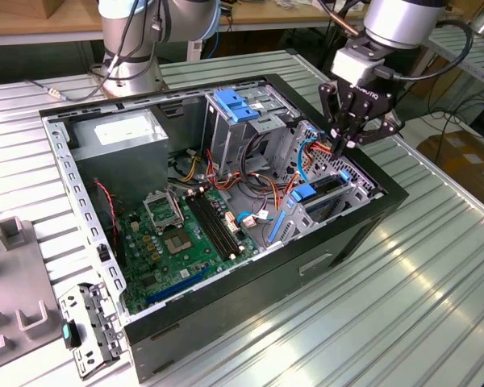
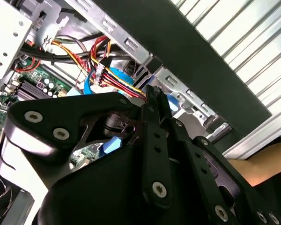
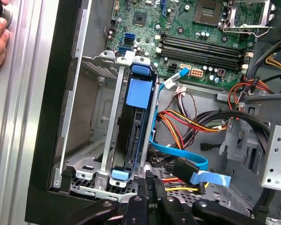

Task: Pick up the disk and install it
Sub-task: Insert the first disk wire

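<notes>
Ribbed silver metal tabletop (image 1: 436,274) catching bright glare, wooden workbench (image 1: 32,20) along the back, grey fixture plate (image 1: 12,298) at the exterior view's left, cardboard boxes (image 1: 464,157) on the floor beyond the exterior view's right.

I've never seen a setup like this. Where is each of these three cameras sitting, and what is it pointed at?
Exterior view: off the arm, above one corner of the open computer case, looking down; shows the arm and gripper over the drive cage.
First wrist view: on the arm, looking down at the disk seated in its cage; gripper at the frame's edge.
Second wrist view: on the arm, looking past the gripper at cables.
Both wrist views share the gripper and cables.
</notes>
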`<state>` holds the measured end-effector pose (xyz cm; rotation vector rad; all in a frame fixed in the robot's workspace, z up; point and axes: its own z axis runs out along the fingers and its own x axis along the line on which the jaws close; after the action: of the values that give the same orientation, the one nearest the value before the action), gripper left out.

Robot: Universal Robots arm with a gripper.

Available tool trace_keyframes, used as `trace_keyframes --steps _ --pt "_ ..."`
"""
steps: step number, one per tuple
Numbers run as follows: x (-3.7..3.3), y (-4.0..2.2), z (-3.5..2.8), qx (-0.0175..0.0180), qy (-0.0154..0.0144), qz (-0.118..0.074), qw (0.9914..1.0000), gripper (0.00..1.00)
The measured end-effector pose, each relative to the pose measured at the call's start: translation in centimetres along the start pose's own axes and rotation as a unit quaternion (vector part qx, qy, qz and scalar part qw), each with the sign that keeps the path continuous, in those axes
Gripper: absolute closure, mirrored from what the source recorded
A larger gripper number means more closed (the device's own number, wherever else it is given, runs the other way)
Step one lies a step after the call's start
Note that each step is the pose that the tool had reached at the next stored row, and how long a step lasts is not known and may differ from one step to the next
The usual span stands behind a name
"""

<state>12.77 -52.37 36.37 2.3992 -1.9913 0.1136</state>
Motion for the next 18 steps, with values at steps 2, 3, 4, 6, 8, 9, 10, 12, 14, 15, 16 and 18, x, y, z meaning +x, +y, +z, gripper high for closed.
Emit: trace_keyframes --steps 2,3,4,6,8,9,10,12,14,15,16,18 --pt "-0.04 0.38 0.09 0.0 -0.0001 0.0 1.0 0.83" --pt "-0.06 0.49 0.13 0.0 -0.0001 0.0 1.0 0.83" --pt "-0.07 0.52 0.17 -0.0001 0.0 0.002 1.0 0.83" --pt "-0.08 0.54 0.35 -0.002 0.0008 0.028 0.9996 0.83" --pt "-0.1 0.59 0.44 -0.0032 0.0013 0.047 0.99889 0.83" --pt "-0.12 0.69 0.46 -0.0033 0.0013 0.047 0.99889 0.83" --pt "-0.12 0.71 0.46 -0.0033 0.0014 0.047 0.99889 0.83" --pt "-0.13 0.75 0.45 -0.0033 0.0014 0.047 0.99889 0.83" --pt "-0.15 0.86 0.49 -0.0034 0.0014 0.049 0.99878 0.83" --pt "-0.15 0.86 0.52 -0.0036 0.0015 0.052 0.99864 0.83" --pt "-0.15 0.87 0.58 -0.0038 0.0016 0.055 0.99848 0.83" --pt "-0.13 0.87 0.68 -0.0042 0.0018 0.06 0.99818 0.83"
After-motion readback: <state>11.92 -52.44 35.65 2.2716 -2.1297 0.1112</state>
